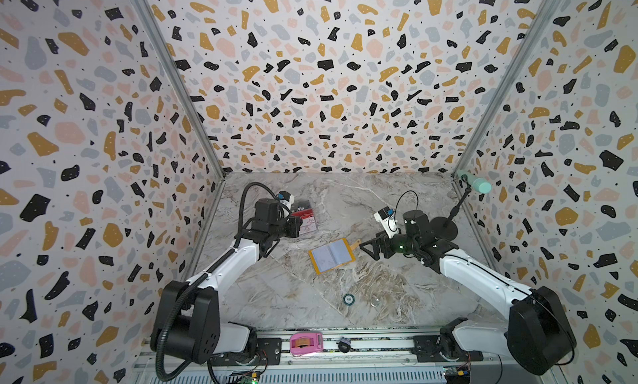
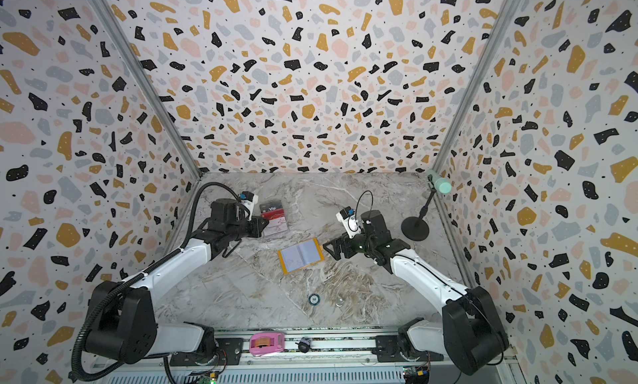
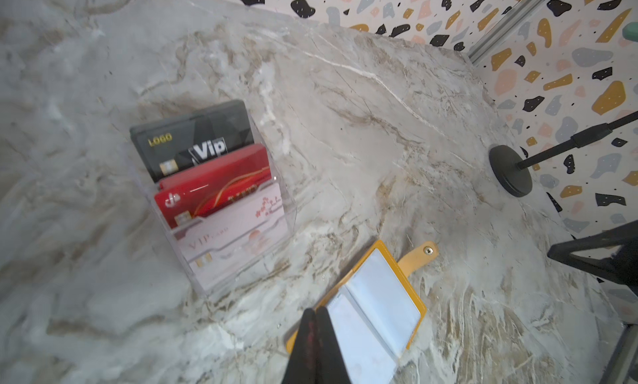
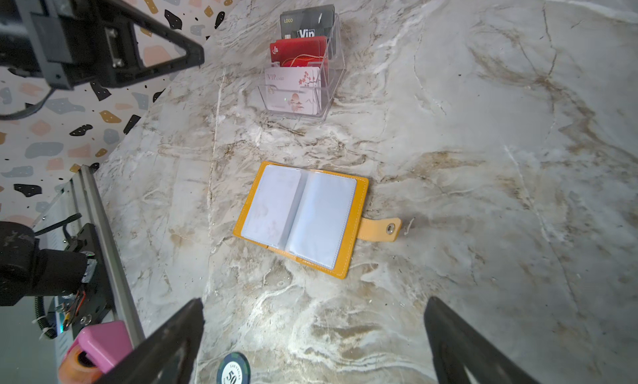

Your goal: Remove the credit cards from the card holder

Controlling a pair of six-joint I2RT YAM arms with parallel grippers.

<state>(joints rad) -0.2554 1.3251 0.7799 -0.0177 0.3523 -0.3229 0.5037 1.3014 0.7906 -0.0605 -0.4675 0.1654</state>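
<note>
The mustard-yellow card holder lies open and flat mid-table, snap tab pointing right, with pale clear sleeves facing up. The credit cards stand apart from it in a clear acrylic stand: a black "Vip" card, a red card and a white card. My left gripper is shut on nothing and hovers beside the stand. My right gripper is open, just right of the tab.
A poker chip and a small clear disc lie near the front. A black round-based stand is at the right wall. A pink tape dispenser sits on the front rail. Patterned walls enclose three sides.
</note>
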